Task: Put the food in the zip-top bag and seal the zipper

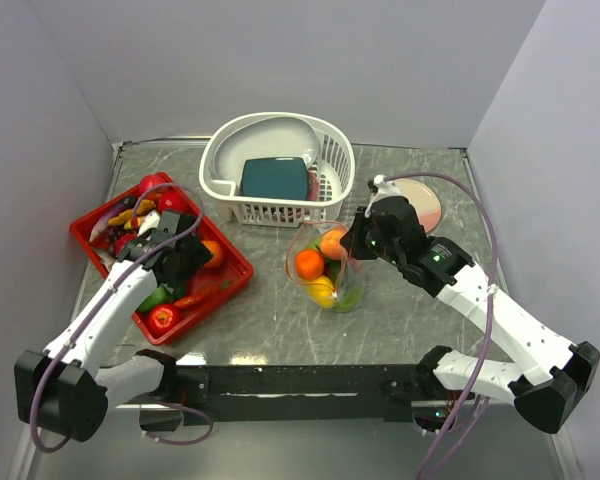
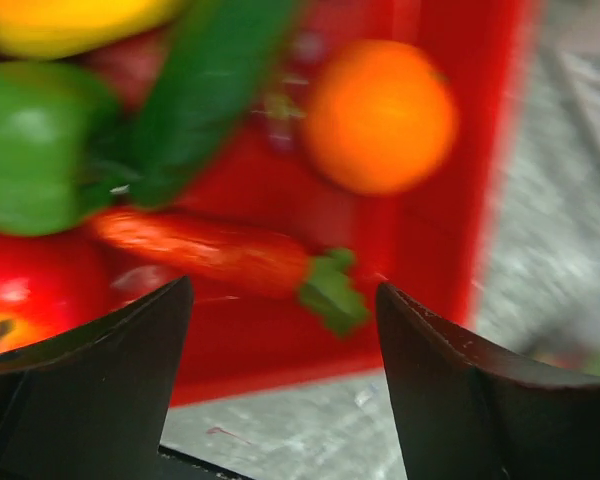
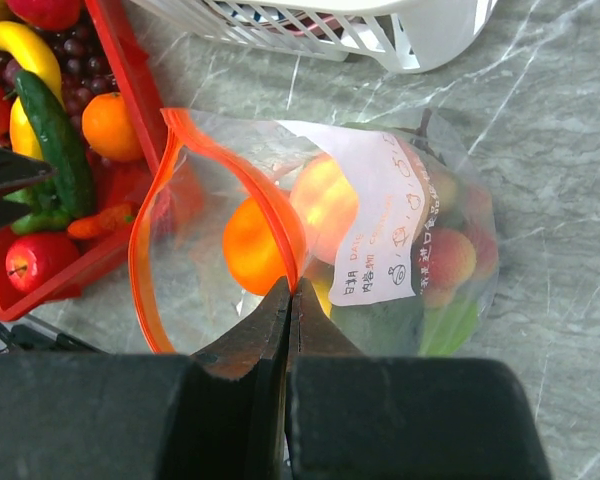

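Observation:
The clear zip-top bag stands mid-table, holding oranges, a yellow piece and green pieces. In the right wrist view its orange-red zipper gapes in an open loop, and the bag bears a white label. My right gripper is shut on the zipper's near edge and holds the mouth up; it shows in the top view. My left gripper is open and empty over the red tray, above a red chilli, an orange and a green pepper.
A white slotted basket with a teal slab stands at the back. A pink plate lies behind the right arm. The tray also holds grapes, a banana, a cucumber and red apples.

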Available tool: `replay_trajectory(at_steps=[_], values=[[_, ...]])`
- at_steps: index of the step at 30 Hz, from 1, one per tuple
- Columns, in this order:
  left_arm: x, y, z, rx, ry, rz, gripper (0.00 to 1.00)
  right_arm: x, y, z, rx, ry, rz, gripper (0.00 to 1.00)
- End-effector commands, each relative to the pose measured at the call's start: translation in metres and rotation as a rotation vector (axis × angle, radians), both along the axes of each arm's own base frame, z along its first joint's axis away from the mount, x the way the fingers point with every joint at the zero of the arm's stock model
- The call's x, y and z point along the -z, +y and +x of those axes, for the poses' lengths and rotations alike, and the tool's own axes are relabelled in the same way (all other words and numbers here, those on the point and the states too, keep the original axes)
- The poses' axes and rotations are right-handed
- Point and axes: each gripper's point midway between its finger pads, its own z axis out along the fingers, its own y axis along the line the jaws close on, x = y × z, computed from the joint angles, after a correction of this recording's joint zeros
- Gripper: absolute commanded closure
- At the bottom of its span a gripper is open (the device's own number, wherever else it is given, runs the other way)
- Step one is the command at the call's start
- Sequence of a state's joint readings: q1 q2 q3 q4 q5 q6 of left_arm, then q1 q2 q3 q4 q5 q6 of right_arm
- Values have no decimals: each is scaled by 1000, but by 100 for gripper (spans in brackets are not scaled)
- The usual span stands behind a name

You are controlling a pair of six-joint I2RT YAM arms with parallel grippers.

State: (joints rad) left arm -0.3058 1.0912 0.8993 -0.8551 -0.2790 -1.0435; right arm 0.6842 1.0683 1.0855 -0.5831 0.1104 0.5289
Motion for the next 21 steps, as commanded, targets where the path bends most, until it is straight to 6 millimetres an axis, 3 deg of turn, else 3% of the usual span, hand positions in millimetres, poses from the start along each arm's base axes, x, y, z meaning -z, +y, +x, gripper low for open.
replay_trajectory(at_steps=[1,5,9,11,14,21], values=[[15,28,-12,-170,88,66,20,-18,3,4,-13,-77,39,100],[31,41,-24,-261,209,115,15,-16,4,5,-14,-72,37,100],[32,23,-5,-162,152,40,16,-15,4,6,-15,-75,33,99],[23,13,12,-119,80,-5,15,-14,4,6,-15,-75,28,99],[8,7,28,-90,19,-23,15,-15,3,6,-13,-77,24,99],[6,-3,63,-39,-5,-15,14,-16,4,8,-9,-79,30,99]])
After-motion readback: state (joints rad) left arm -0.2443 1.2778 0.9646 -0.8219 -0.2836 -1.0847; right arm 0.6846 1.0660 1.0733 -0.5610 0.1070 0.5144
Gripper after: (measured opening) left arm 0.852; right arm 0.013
